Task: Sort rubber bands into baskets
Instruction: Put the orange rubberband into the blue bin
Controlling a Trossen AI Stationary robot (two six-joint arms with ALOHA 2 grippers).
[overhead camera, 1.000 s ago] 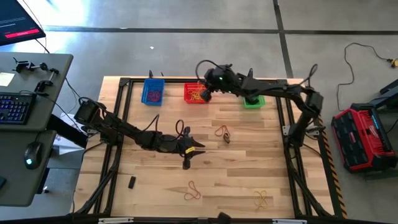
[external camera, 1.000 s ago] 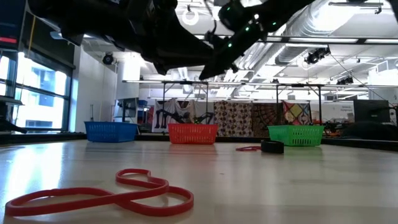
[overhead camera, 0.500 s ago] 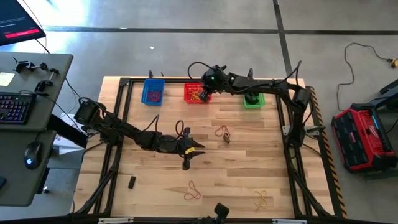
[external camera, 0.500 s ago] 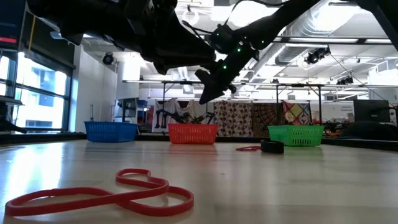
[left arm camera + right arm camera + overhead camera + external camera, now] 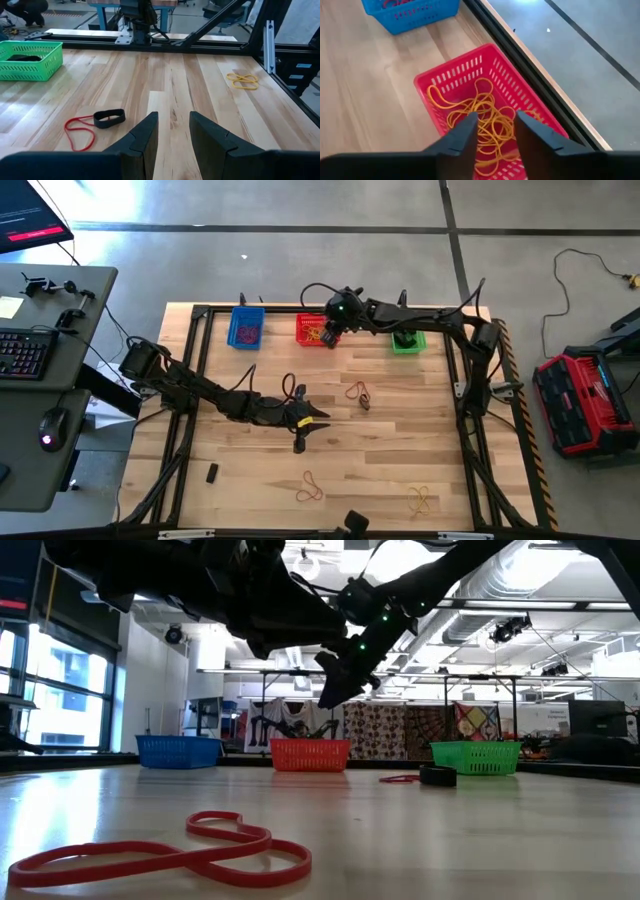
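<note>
Three baskets stand in a row at the table's far edge: blue (image 5: 246, 328), red (image 5: 312, 332) and green (image 5: 407, 341). My right gripper (image 5: 492, 131) hangs open just above the red basket (image 5: 485, 95), which holds a tangle of yellow and orange rubber bands (image 5: 480, 117); nothing is between its fingers. My left gripper (image 5: 173, 131) stands open over the middle of the table (image 5: 308, 420), touching nothing. Ahead of it a red rubber band (image 5: 80, 134) and a short dark one (image 5: 110, 118) lie together on the wood.
Loose bands lie on the table: a red one (image 5: 310, 487) near the front, a yellow one (image 5: 420, 500) at the front right, a short dark one (image 5: 212, 473) at the front left. The blue basket holds purplish bands (image 5: 248, 334), the green basket a dark one (image 5: 22, 57). A black frame edges the table.
My right gripper has come down, tipping further downward, and now hangs close over the red basket. My left arm has kept still.
</note>
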